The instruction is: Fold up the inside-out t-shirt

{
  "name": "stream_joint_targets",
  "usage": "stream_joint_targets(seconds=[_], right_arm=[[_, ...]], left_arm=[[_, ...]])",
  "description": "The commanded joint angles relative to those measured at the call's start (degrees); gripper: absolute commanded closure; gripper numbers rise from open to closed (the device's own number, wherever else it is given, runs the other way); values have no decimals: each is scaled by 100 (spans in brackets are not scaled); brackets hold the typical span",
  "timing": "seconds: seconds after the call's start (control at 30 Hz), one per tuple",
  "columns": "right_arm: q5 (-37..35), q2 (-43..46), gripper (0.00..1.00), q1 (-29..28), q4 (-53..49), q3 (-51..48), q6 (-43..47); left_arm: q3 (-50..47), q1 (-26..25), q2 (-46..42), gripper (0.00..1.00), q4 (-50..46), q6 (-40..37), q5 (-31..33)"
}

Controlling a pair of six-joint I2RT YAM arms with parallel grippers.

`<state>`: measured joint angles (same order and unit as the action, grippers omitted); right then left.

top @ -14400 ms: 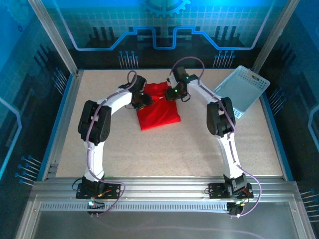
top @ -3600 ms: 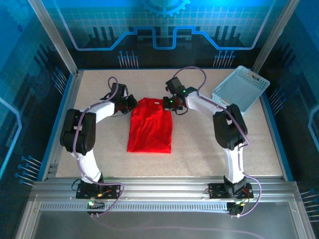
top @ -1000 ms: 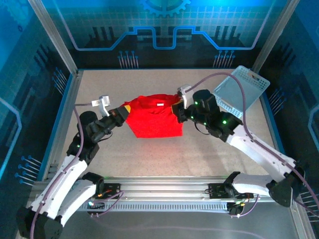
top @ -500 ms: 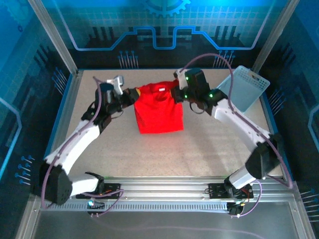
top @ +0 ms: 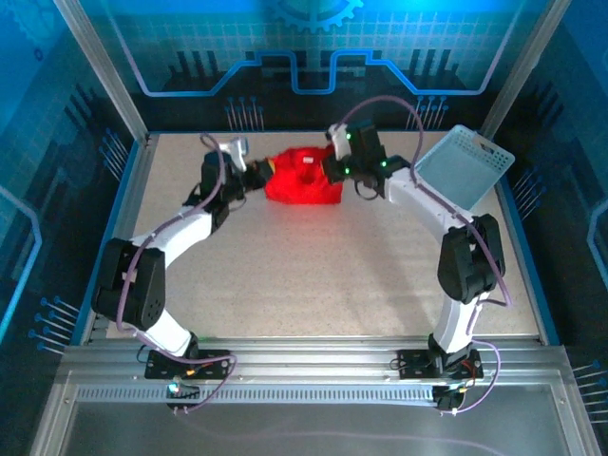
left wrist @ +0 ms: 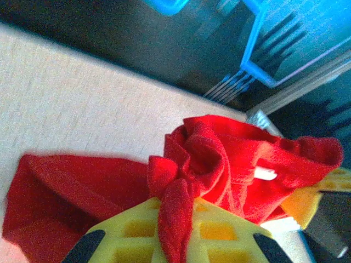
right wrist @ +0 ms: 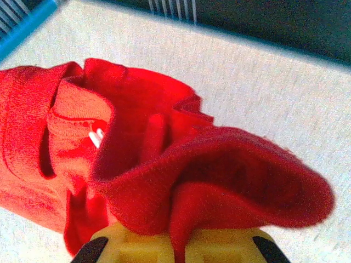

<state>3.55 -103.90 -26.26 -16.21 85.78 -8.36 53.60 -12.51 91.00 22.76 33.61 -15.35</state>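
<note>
The shirt (top: 302,179) hangs bunched in the air over the far middle of the table (top: 313,285), slung between the 2 grippers. Its left end is nipped in the left gripper (top: 256,176). Seen from that wrist, a twist of red cloth runs down between the yellow fingers (left wrist: 131,230), which are closed tight on it. The rest of the shirt hangs above the table beyond, part of it in shadow. A small white tag (left wrist: 265,173) shows in a fold. The right end is pinched in the right gripper (top: 333,170). From its wrist, a thick fold of cloth is clamped between the yellow fingertips (right wrist: 219,246), and the fabric balloons just above them. Both arms reach far across the table to the shirt, 1 from each side. The basket (top: 463,171) sits at the far right corner, well apart from the shirt.
</note>
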Motion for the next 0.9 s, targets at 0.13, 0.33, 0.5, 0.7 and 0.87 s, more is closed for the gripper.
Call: stream_joint_targets(seconds=[0.13, 0.33, 0.5, 0.7, 0.87], right_arm=[[-489, 1299, 100, -861, 875, -2476, -367], [-985, 2478, 100, -1450, 666, -3877, -869], [-1184, 3058, 100, -1483, 570, -4285, -1214], [-1296, 2608, 100, -1151, 501, -3700, -1248], [-1217, 1915, 100, -948, 415, -3011, -1192]], left_arm=[[-2315, -376, -935, 100, 1625, 626, -378], [-3561, -589, -2377, 100, 1114, 897, -151], [-3763, -954, -3862, 100, -324, 645, 698], [-2876, -953, -2955, 100, -439, 197, 858], [-2254, -948, -1789, 100, -198, 107, 1075]])
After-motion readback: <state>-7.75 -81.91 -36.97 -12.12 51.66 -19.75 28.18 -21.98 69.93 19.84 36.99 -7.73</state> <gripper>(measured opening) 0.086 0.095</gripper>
